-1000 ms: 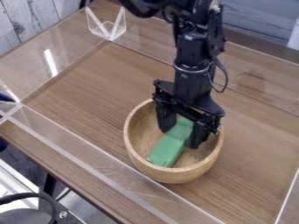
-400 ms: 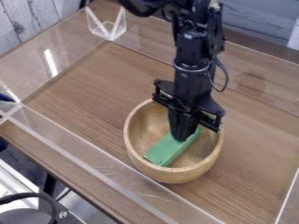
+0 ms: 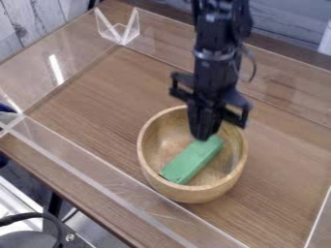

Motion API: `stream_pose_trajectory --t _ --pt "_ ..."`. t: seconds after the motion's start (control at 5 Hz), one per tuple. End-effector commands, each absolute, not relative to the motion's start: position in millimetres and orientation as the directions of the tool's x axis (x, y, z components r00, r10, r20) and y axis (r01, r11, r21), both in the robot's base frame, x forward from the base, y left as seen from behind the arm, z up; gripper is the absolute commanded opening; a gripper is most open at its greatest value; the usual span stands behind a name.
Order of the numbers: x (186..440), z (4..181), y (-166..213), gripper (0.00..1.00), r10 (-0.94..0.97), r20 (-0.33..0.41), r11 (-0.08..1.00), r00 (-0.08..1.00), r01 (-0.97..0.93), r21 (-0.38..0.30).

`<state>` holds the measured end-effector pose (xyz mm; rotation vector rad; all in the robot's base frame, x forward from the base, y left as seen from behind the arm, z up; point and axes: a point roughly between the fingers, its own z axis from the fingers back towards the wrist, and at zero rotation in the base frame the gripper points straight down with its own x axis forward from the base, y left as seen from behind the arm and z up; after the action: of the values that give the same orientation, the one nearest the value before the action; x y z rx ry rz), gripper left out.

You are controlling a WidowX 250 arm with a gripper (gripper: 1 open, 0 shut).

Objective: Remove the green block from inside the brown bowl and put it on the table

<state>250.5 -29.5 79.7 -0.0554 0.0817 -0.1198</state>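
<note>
The brown bowl [image 3: 151, 158] sits on the table [image 3: 104, 97], right of the middle and near the front wall. Inside it lies the green block [image 3: 191, 164], slanted, with its near end low in the bowl and its far end raised. My gripper [image 3: 207, 139] points straight down over the bowl's far side. Its dark fingers are shut above the block's upper far end, which is in plain view. The black arm rises out of the top of the view.
Low clear acrylic walls [image 3: 72, 170] edge the table along the front and left. A small clear acrylic stand [image 3: 118, 27] stands at the back left. Bare wood lies left of and behind the bowl.
The open fingers closed on the far end of the green block. The hand then rose.
</note>
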Motion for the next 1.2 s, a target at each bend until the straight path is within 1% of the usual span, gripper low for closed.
stream_pose_trajectory --t 0.0,0.2,0.6,1.0 --pt "270.4 122.9 -22.4 0.0 -0.105 0.018 0.994 0.994 0.106 -0.038" --pt "265.5 106.7 -22.9 1.0 -0.119 0.02 0.992 0.993 0.12 -0.038" --pt "253.3 78.9 -23.0 1.0 -0.158 0.011 0.987 0.987 0.158 -0.033" --pt "248.3 57.4 -22.2 1.0 -0.165 -0.015 0.986 0.986 0.165 -0.031"
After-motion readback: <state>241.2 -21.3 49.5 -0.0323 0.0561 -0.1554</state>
